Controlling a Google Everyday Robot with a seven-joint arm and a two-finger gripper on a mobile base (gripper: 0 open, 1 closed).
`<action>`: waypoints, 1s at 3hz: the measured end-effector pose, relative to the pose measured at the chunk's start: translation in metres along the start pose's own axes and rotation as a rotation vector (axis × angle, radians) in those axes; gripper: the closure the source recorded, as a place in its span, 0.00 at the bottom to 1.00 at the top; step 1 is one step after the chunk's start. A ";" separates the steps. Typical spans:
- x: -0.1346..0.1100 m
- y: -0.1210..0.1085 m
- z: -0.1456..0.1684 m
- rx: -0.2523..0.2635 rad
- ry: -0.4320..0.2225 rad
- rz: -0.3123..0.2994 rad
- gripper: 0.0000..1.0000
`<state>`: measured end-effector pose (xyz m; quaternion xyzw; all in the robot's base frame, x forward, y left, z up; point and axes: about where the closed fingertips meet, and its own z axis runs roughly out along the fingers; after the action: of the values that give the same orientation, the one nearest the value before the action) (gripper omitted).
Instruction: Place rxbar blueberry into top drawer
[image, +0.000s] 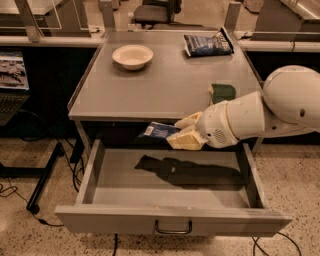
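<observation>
The rxbar blueberry (157, 130) is a small flat dark blue wrapper with a white patch at its left end. My gripper (183, 132) is shut on its right end and holds it in the air just past the table's front edge, above the back of the open top drawer (170, 196). The drawer is pulled fully out, grey, with a curved handle (173, 229) on its front. The arm's shadow lies on the drawer floor. My white arm (280, 107) comes in from the right.
On the grey table (150, 85) stand a white bowl (132, 55) at the back left, a crinkled blue bag (206, 44) at the back right and a green sponge (222, 92) near the right front edge. Cables lie on the floor at the left.
</observation>
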<state>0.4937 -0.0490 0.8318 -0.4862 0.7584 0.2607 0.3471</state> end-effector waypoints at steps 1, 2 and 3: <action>0.014 0.017 -0.005 0.005 0.000 0.038 1.00; 0.025 0.023 -0.001 0.007 -0.006 0.064 1.00; 0.041 0.013 0.013 0.043 -0.008 0.090 1.00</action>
<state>0.4739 -0.0571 0.7923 -0.4431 0.7834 0.2618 0.3484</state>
